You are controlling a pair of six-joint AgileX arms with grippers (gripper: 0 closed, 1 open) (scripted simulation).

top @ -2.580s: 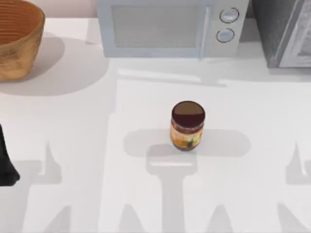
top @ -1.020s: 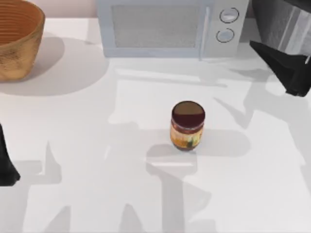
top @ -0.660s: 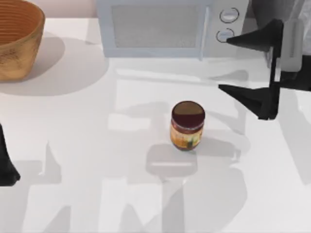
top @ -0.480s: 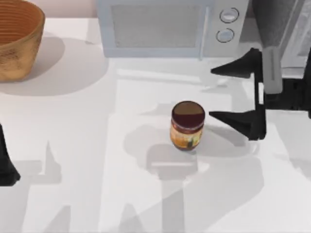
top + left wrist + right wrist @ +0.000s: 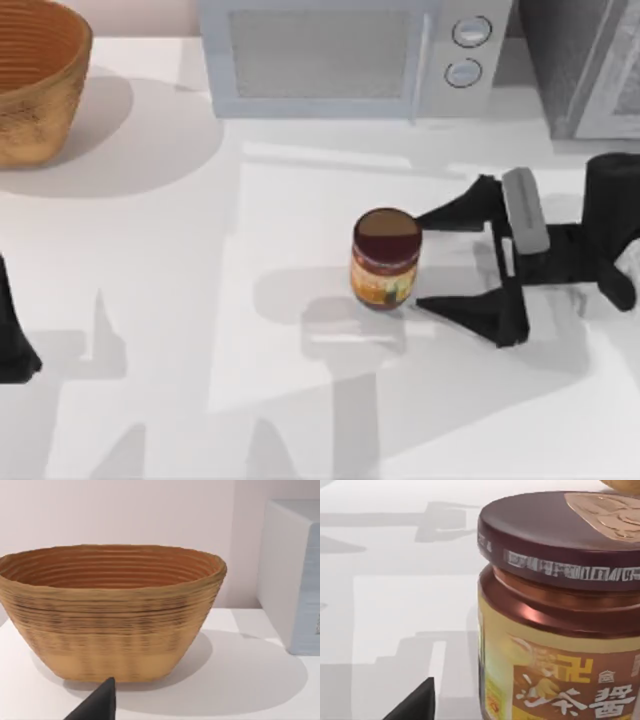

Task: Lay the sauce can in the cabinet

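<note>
**Right gripper spread beside the upright sauce can**

We take the sauce can [image 5: 386,258] as our landmark. It stands upright on the white table [image 5: 150,300], its dark maroon lid up and the orange-yellow label facing the near edge. Our right gripper [image 5: 425,260] sits just to the can's right, low over the table, its two dark fingers [image 5: 470,312] spread wide and pointing at the can; the tips reach the can's right side but we see no grip on it. In the right wrist view the can [image 5: 560,610] looms very close, with one dark fingertip [image 5: 412,702] at the edge.

Behind the can stands the pale grey microwave [image 5: 350,55] with its two round knobs. The cabinet [image 5: 585,65], dark grey and speckled, is behind and to the right of the can, well apart from it. The woven basket [image 5: 35,80] lies far to the can's left and behind. Our left arm [image 5: 12,335] is parked far left of the can; whether its fingers are open we cannot tell. The left wrist view faces the basket [image 5: 112,610].
</note>
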